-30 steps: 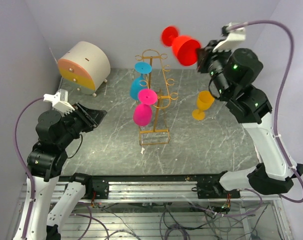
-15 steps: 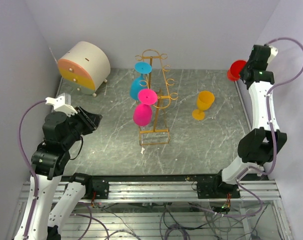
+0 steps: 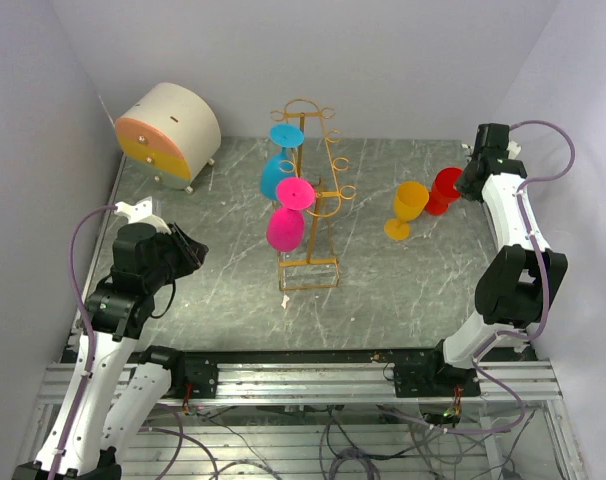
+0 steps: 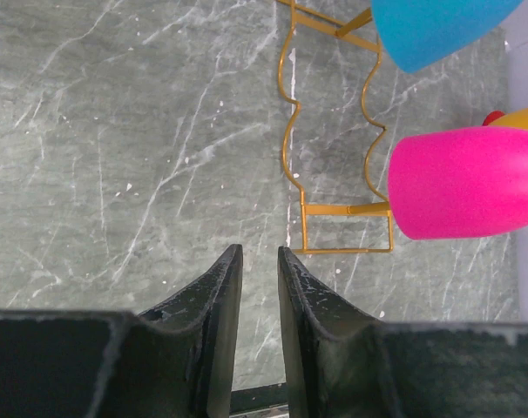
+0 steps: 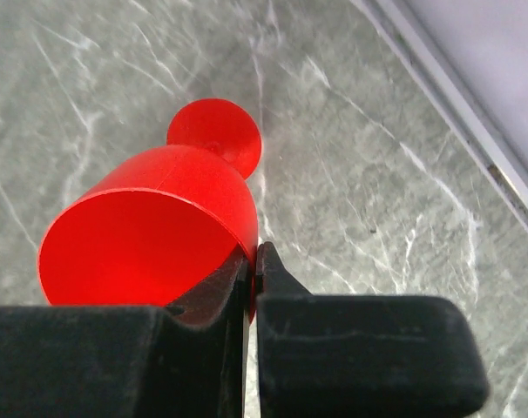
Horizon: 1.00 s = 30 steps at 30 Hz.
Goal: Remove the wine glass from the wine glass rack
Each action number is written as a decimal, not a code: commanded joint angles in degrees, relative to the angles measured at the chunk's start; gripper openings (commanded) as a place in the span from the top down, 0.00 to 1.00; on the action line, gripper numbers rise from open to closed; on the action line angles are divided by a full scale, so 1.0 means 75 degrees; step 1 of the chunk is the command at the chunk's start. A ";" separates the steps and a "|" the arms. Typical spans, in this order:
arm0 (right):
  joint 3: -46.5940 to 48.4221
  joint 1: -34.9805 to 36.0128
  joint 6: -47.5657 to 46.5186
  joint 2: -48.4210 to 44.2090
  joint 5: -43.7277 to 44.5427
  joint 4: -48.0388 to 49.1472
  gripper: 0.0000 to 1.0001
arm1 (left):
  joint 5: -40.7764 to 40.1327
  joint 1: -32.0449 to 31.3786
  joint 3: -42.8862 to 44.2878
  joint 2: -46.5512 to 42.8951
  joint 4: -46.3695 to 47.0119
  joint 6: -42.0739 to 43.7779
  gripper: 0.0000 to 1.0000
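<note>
The gold wire wine glass rack (image 3: 323, 205) stands mid-table, and its base shows in the left wrist view (image 4: 292, 165). A pink glass (image 3: 285, 228) and a blue glass (image 3: 275, 178) hang on its left side. My right gripper (image 3: 466, 176) is shut on the rim of a red wine glass (image 3: 445, 190) at the back right, low over the table. In the right wrist view one finger is inside the red glass's bowl (image 5: 151, 235) and the gripper (image 5: 253, 254) pinches its wall. My left gripper (image 3: 190, 250) is empty at the near left, its fingers (image 4: 258, 254) slightly apart.
An orange glass (image 3: 409, 206) stands upright on the table just left of the red glass. A round beige drawer cabinet (image 3: 168, 128) sits at the back left. The right wall is close behind the right gripper. The pink glass (image 4: 460, 183) and blue glass (image 4: 434, 30) show in the left wrist view.
My right arm has swung the red glass from high beside the rack out to the right wall, then down beside the orange glass. The left arm has drawn back slightly.
</note>
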 commanded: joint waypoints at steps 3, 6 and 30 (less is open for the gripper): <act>-0.0680 -0.0025 0.0442 -0.0580 0.0099 0.0084 1.00 | -0.0409 0.0023 -0.0188 -0.0028 0.0267 0.0243 0.67; -0.0914 -0.0025 0.0483 -0.0687 0.0045 0.0071 1.00 | -0.0418 0.0024 -0.0226 -0.0031 0.0321 0.0235 0.66; -0.1227 -0.0026 0.0326 -0.1128 -0.0252 0.0241 0.67 | -0.0381 0.0023 -0.0225 0.0077 0.0299 0.0246 0.66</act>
